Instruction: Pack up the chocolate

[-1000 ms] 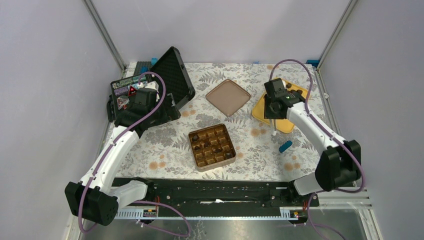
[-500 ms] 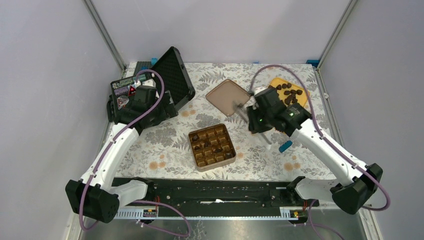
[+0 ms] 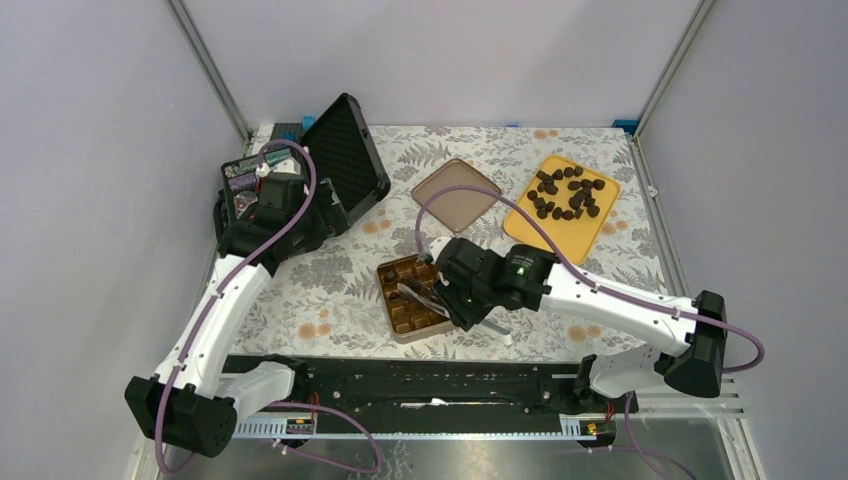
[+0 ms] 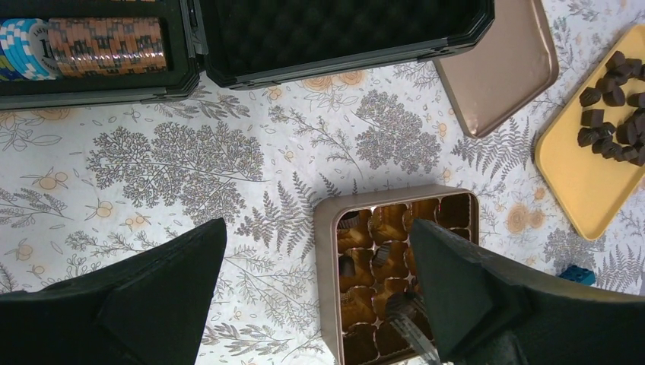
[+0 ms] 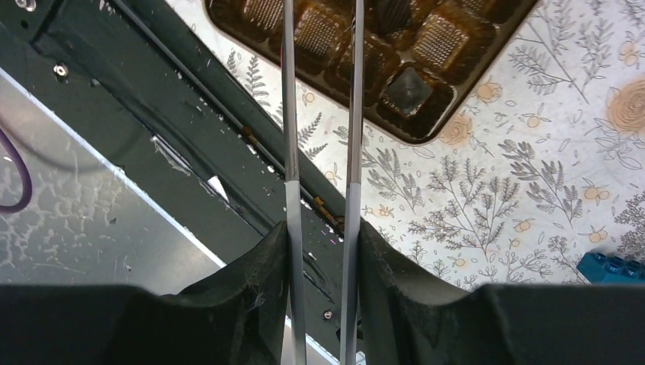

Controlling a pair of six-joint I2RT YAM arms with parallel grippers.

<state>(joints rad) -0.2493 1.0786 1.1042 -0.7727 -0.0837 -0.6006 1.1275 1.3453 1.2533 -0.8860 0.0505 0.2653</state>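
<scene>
Several dark chocolate pieces (image 3: 565, 195) lie on the yellow tray (image 3: 575, 235) at the back right; they also show in the left wrist view (image 4: 612, 114). A few more sit in cups of the golden-brown gridded tin (image 3: 400, 335), which shows in the left wrist view (image 4: 327, 281) and the right wrist view (image 5: 414, 139). My right gripper (image 3: 462, 303) (image 5: 321, 236) is shut on metal tweezers (image 3: 420, 295) (image 5: 354, 114) that reach over the tin's near cups. Their tips are cut off in the right wrist view, so I cannot tell if they hold a piece. My left gripper (image 3: 290, 220) (image 4: 317, 228) is open and empty, above the cloth left of the tin.
The flat brown lid (image 3: 457, 193) lies behind the tin. An open black case (image 3: 345, 155) with poker chips (image 4: 99, 42) stands at the back left. A small blue block (image 5: 612, 268) lies right of the tin. The black rail (image 3: 400, 380) runs along the near edge.
My right arm has swung from the yellow tray down and left to the tin, carrying the tweezers. The left arm has barely moved.
</scene>
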